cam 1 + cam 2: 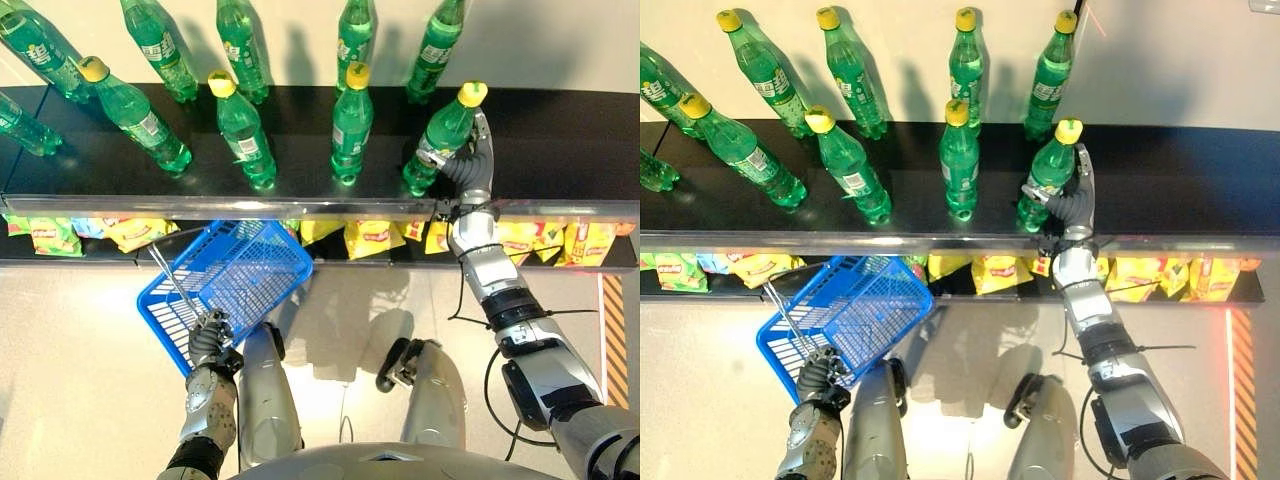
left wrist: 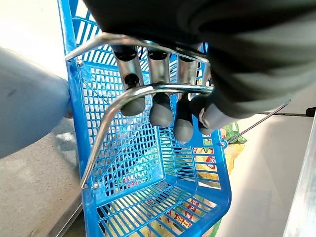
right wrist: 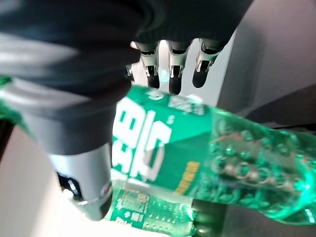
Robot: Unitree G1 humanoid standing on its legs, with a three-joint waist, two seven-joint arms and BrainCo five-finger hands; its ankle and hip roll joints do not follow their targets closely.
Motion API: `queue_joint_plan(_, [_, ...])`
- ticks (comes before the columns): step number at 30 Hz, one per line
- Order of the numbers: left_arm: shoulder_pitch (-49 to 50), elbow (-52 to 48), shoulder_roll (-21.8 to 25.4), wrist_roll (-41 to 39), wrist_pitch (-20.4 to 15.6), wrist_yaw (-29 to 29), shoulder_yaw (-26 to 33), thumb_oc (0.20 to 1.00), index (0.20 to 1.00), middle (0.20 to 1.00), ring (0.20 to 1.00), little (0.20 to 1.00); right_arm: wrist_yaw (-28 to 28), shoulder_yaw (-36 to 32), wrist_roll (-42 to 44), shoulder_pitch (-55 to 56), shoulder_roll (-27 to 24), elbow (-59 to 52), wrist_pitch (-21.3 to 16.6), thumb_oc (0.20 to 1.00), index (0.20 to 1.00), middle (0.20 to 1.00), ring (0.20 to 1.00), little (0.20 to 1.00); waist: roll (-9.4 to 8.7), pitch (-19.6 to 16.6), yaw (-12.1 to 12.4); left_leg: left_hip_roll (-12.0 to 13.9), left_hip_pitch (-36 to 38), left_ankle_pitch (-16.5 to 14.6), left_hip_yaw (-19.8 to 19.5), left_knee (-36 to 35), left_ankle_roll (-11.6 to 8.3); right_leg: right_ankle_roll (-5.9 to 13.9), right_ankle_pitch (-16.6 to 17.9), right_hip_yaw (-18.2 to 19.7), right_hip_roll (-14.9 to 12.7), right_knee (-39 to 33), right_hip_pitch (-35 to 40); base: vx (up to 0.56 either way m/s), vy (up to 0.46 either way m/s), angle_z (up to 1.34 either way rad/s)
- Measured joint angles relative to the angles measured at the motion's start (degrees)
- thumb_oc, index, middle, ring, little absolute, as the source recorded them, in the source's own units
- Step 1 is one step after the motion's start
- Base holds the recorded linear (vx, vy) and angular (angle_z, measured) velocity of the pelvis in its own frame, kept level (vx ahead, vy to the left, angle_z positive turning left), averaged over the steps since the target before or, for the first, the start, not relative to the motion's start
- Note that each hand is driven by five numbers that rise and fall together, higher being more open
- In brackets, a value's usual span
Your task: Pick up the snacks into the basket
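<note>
Yellow snack bags (image 1: pixel 372 237) lie in a row on the lower shelf, under the metal shelf edge. My left hand (image 1: pixel 208 340) is low in front of them, shut on the metal handle (image 2: pixel 148 91) of the blue mesh basket (image 1: pixel 152 302). The basket hangs tilted, its open side up towards me, with nothing inside it. My right hand (image 1: pixel 478 165) is up on the black top shelf. Its fingers and thumb (image 3: pixel 81 163) are open round a green bottle (image 1: pixel 440 140) with a yellow cap, which leans to one side.
Several more green bottles (image 1: pixel 350 130) stand on the black top shelf (image 1: pixel 560 140), some leaning. The shelf's metal front edge (image 1: pixel 300 207) overhangs the snack row. More bags (image 1: pixel 130 232) lie at the left. Orange striped tape (image 1: pixel 612 330) marks the floor at right.
</note>
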Motion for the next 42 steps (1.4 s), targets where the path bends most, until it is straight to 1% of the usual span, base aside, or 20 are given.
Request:
queue_joint_plan(4, [0.01,-0.02,0.0,-0.15,0.05,-0.06,-0.01,0.2,0.2,0.2,0.2,0.2,-0.01,0.09,0.38,-0.6,0.01,1.53,0.03,1.0,1.0,1.0,1.0,1.0,0.0,0.0,0.12,-0.02,0.0,0.01,0.01,-0.05,-0.01,0.0,0.0,-0.02,-0.01,-0.01,0.01,0.0,0.0,0.0])
queue_joint_plan(8, [0.0,-0.04,0.11,-0.39,0.32,-0.29,-0.01,0.2,0.2,0.2,0.2,0.2,-0.05,0.53,0.52,-2.86,0.04,6.53,0.86,1.0,1.0,1.0,1.0,1.0,0.02,-0.01,0.64,-0.02,0.01,0.08,0.01,-0.1,-0.13,-0.01,-0.01,-0.02,-0.03,-0.04,0.02,0.0,0.0,0.0])
queue_joint_plan(9, [-0.01,-0.05,0.19,-0.4,0.5,-0.32,-0.02,0.2,0.2,0.2,0.2,0.2,-0.09,0.58,0.79,-3.37,0.05,7.29,1.07,0.58,0.58,0.58,0.58,0.58,0.02,-0.01,0.99,-0.02,0.01,0.11,-0.01,-0.11,-0.18,-0.01,-0.02,-0.02,-0.04,-0.03,0.02,0.0,0.0,0.0])
queue_joint_plan(10, [0.01,-0.05,0.28,-0.43,0.61,-0.32,-0.01,0.2,0.2,0.2,0.2,0.2,-0.11,0.78,0.79,-4.01,0.05,8.13,1.07,0.473,0.473,0.473,0.473,0.473,0.02,-0.01,1.21,-0.03,0.01,0.16,-0.01,-0.13,-0.27,-0.01,-0.01,-0.07,-0.04,-0.03,0.03,0.0,0.0,0.0])
queue_joint_plan(11, [0.02,-0.05,0.34,-0.44,0.88,-0.32,-0.02,0.2,0.2,0.2,0.2,0.2,-0.13,1.01,0.79,-5.31,0.06,9.54,1.13,0.2,0.2,0.2,0.2,0.2,0.03,-0.01,1.31,-0.1,0.01,0.19,-0.04,-0.13,-0.31,-0.01,-0.02,-0.13,-0.13,-0.03,0.08,0.0,0.0,0.0])
queue_joint_plan(13, [0.07,-0.05,0.42,-0.47,0.92,-0.32,-0.01,0.2,0.2,0.2,0.2,0.2,-0.18,1.01,0.82,-6.54,0.08,10.96,1.17,0.2,0.2,0.2,0.2,0.2,0.04,-0.01,1.49,-0.19,0.02,0.21,-0.11,-0.13,-0.3,0.03,-0.03,-0.33,-0.21,-0.05,0.28,-0.02,-0.006,0.05])
queue_joint_plan(15, [0.24,-0.04,0.65,-0.49,1.03,-0.35,-0.03,0.2,0.2,0.2,0.2,0.2,-0.49,0.98,1.0,-9.28,0.05,14.8,1.26,0.2,0.2,0.2,0.2,0.2,0.05,-0.01,1.47,-0.18,0.11,0.25,-0.19,-0.13,-0.24,0.08,-0.06,-0.68,-0.32,-0.17,0.78,-0.01,-0.008,0.07])
queue_joint_plan(18, [0.4,0.08,0.72,-0.66,1.05,-0.38,-0.05,0.2,0.2,0.2,0.2,0.2,-1.2,1.19,1.41,-12.53,-0.21,18.88,2.27,0.2,0.2,0.2,0.2,0.2,0.08,-0.01,1.64,-0.23,0.19,0.43,-0.2,-0.21,-0.23,0.26,-0.15,-1.15,-0.48,-0.23,1.29,0.01,-0.004,0.08])
queue_joint_plan(19, [0.38,0.07,0.72,-0.93,1.05,-0.39,-0.05,0.2,0.2,0.2,0.2,0.2,-1.21,1.21,2.03,-12.81,-0.28,19.38,2.45,0.2,0.2,0.2,0.2,0.2,0.08,-0.01,1.7,-0.23,0.21,0.23,-0.17,-0.34,0.17,0.35,-0.52,-1.22,-0.59,-0.33,1.51,0.06,-0.005,0.1])
queue_joint_plan(20, [0.43,0.07,0.75,-1.03,1.06,-0.43,-0.14,0.2,0.2,0.2,0.2,0.2,-1.28,1.2,2.41,-12.78,-0.31,19.65,2.5,0.2,0.2,0.2,0.2,0.2,0.08,-0.01,1.83,-0.28,0.24,0.59,-0.18,-0.34,-0.25,0.34,-0.28,-1.26,-0.62,-0.26,1.61,-0.09,0.008,0.09])
queue_joint_plan(25, [0.41,0.21,0.71,-1.18,1.18,-0.44,-0.28,0.2,0.2,0.2,0.2,0.2,-1.31,1.67,3.26,-13.18,-0.94,20.63,3.05,0.2,0.2,0.2,0.2,0.2,0.14,-0.01,2.48,-0.27,0.47,0.76,0.0,-0.48,-0.23,0.54,-0.58,-1.46,-0.79,-0.16,2.16,-0.02,0.003,0.05])
queue_joint_plan(26, [0.4,0.27,0.7,-1.18,1.17,-0.48,-0.41,0.2,0.2,0.2,0.2,0.2,-1.33,1.76,3.27,-13.54,-1.02,21.36,3.07,0.2,0.2,0.2,0.2,0.2,0.14,-0.01,2.69,-0.26,0.56,0.41,0.05,-0.46,0.07,0.59,-0.83,-1.43,-0.83,-0.19,2.24,0.06,-0.002,0.03])
queue_joint_plan(27, [0.4,0.33,0.74,-1.19,1.18,-0.44,-0.41,0.2,0.2,0.2,0.2,0.2,-1.33,1.78,3.31,-13.65,-1.02,21.63,3.17,0.2,0.2,0.2,0.2,0.2,0.16,0.0,2.66,-0.31,0.63,0.72,0.03,-0.45,-0.24,0.57,-0.66,-1.46,-0.81,-0.13,2.38,-0.08,0.013,0.02])
queue_joint_plan(28, [0.4,0.32,0.77,-1.18,1.18,-0.48,-0.54,0.2,0.2,0.2,0.2,0.2,-1.33,1.8,3.32,-13.71,-1.11,21.71,3.3,0.2,0.2,0.2,0.2,0.2,0.17,0.01,2.74,-0.3,0.76,0.68,0.09,-0.53,0.01,0.61,-0.72,-1.51,-0.81,-0.29,2.52,0.0,0.0,0.0])
queue_joint_plan(29, [0.41,0.34,0.76,-1.19,1.18,-0.44,-0.6,0.2,0.2,0.2,0.2,0.2,-1.34,1.78,3.38,-13.63,-1.12,21.77,3.32,0.2,0.2,0.2,0.2,0.2,0.19,0.02,2.67,-0.33,0.81,0.85,0.08,-0.53,-0.19,0.56,-0.52,-1.49,-0.79,-0.29,2.55,-0.08,0.012,0.01])
queue_joint_plan(36, [0.4,0.33,0.78,-1.18,1.18,-0.4,-0.61,0.2,0.2,0.2,0.2,0.2,-1.49,1.75,4.41,-13.59,-1.12,22.19,3.41,0.2,0.2,0.2,0.2,0.2,0.24,0.05,2.55,-0.3,0.99,0.68,0.11,-0.58,0.17,0.52,-0.58,-1.45,-0.8,-0.36,2.75,0.0,0.0,0.0])
queue_joint_plan(39, [0.19,0.36,0.77,-1.19,1.18,-0.3,-0.73,0.2,0.2,0.2,0.2,0.2,-2.16,1.42,4.51,-12.2,-1.11,20.33,3.29,0.2,0.2,0.2,0.2,0.2,0.24,0.05,2.03,-0.27,1.01,0.72,0.17,-0.65,0.1,0.56,-0.55,-1.46,-0.74,-0.52,2.75,0.0,0.0,0.0])
queue_joint_plan(41, [0.14,0.37,0.76,-1.19,1.15,-0.26,-0.81,0.2,0.2,0.2,0.2,0.2,-2.77,1.15,4.47,-10.14,-1.01,17.59,3.28,0.2,0.2,0.2,0.2,0.2,0.26,0.05,2.16,-0.27,1.02,0.75,0.18,-0.77,0.04,0.67,-0.47,-1.45,-0.61,-0.8,2.8,0.0,0.0,0.0])
queue_joint_plan(42, [0.02,0.28,0.71,-1.18,1.16,-0.24,-0.89,0.2,0.2,0.2,0.2,0.2,-3.2,0.55,4.41,-7.93,-1.04,14.66,3.14,0.2,0.2,0.2,0.2,0.2,0.26,0.06,1.77,-0.27,1.01,0.78,0.22,-0.8,-0.04,0.73,-0.44,-1.45,-0.59,-0.87,2.84,0.0,0.0,0.0])
